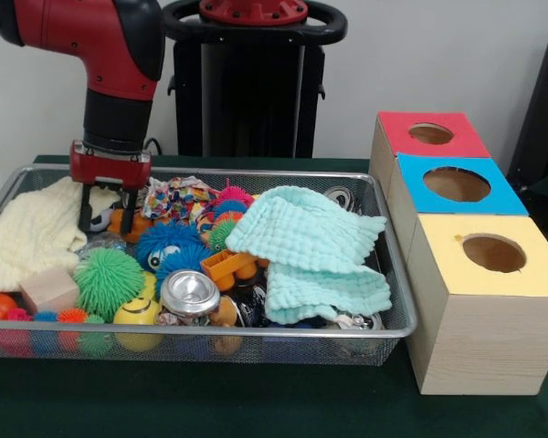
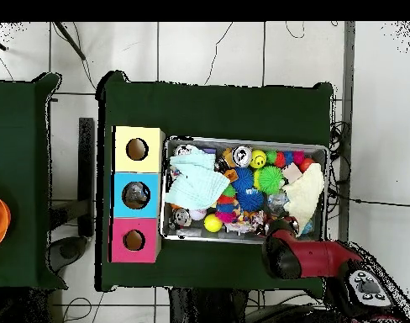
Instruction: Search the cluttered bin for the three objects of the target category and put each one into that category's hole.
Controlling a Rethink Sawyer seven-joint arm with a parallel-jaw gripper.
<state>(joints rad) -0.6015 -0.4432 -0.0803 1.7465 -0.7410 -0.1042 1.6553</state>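
In the far left part of the bin [image 1: 395,274], as the front view shows it, the gripper [image 1: 105,219] hangs with its 2 dark fingers [image 1: 85,210] apart, their tips down among the toys beside the pale yellow cloth [image 1: 32,233]. Nothing is held between them. Just below the tips a clear, shiny, wrinkled wad [image 1: 100,245] shows between the cloth and the green spiky ball [image 1: 108,281]; it may be 1 of the 3 objects, though only a small part of it is visible. The overhead view shows a similar shiny patch [image 2: 278,202] just beside the cloth, near the arm's red wrist [image 2: 286,250].

A mint green cloth [image 1: 310,251] lies folded over the right half of the bin. A silver can [image 1: 190,296] stands near the front wall, with a blue fuzzy ball [image 1: 167,245] behind it and a wooden block [image 1: 47,289] at the left.

To the right of the bin stand 3 wooden boxes with holes, topped red [image 1: 431,134], blue [image 1: 457,184] and yellow [image 1: 493,254].
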